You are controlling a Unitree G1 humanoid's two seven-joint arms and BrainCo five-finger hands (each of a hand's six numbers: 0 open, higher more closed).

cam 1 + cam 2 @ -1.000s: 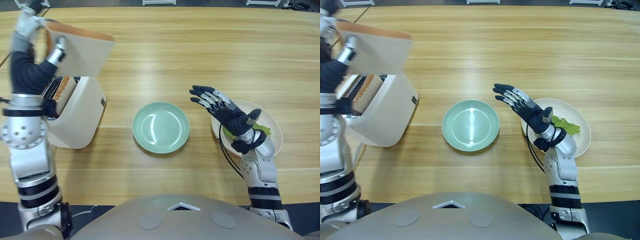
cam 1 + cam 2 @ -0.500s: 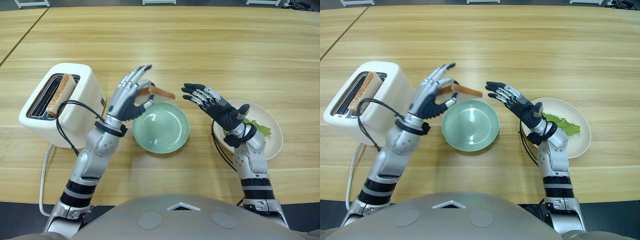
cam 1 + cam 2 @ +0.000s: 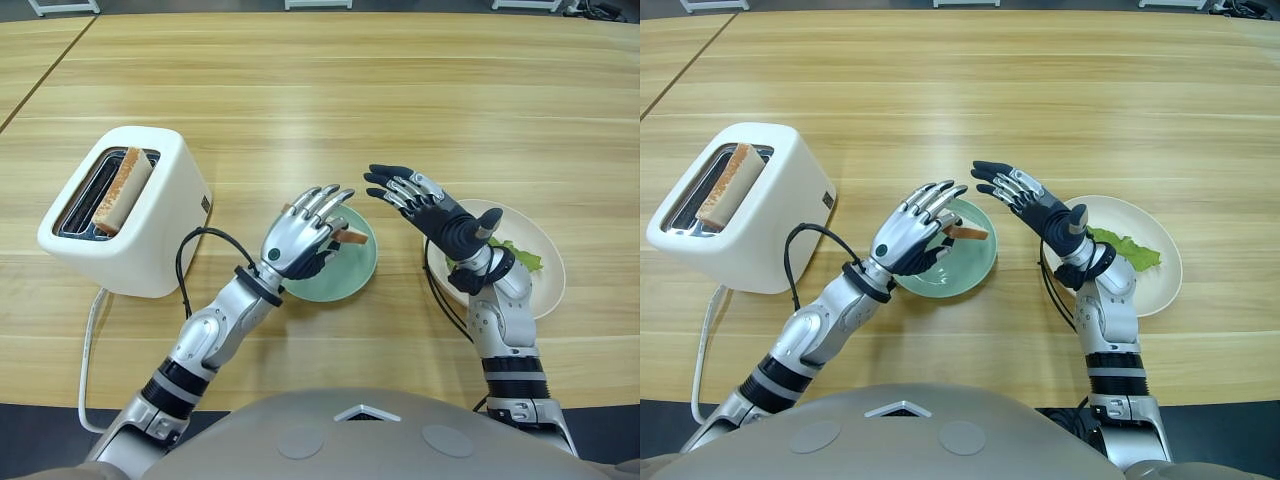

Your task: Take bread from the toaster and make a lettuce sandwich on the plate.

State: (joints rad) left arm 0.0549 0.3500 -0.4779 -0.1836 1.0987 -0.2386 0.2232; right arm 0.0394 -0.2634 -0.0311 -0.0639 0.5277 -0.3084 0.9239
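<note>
Left eye view: over the green plate (image 3: 345, 282) at mid-desk (image 3: 400, 100), the left hand (image 3: 298, 243) has its fingers clamped on a bread slice (image 3: 353, 237), held low and steeply tilted, apparently for laying down. At 9 o'clock the toaster (image 3: 160, 250) holds another slice (image 3: 122, 187). At 3 o'clock the right hand (image 3: 432, 207), fingers apart and empty, hovers beside the lettuce (image 3: 525, 258) on a white plate (image 3: 548, 290), likely ready to fetch it.

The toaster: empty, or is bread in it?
Not empty: a bread slice stands in one slot of the toaster, its top edge showing.
</note>
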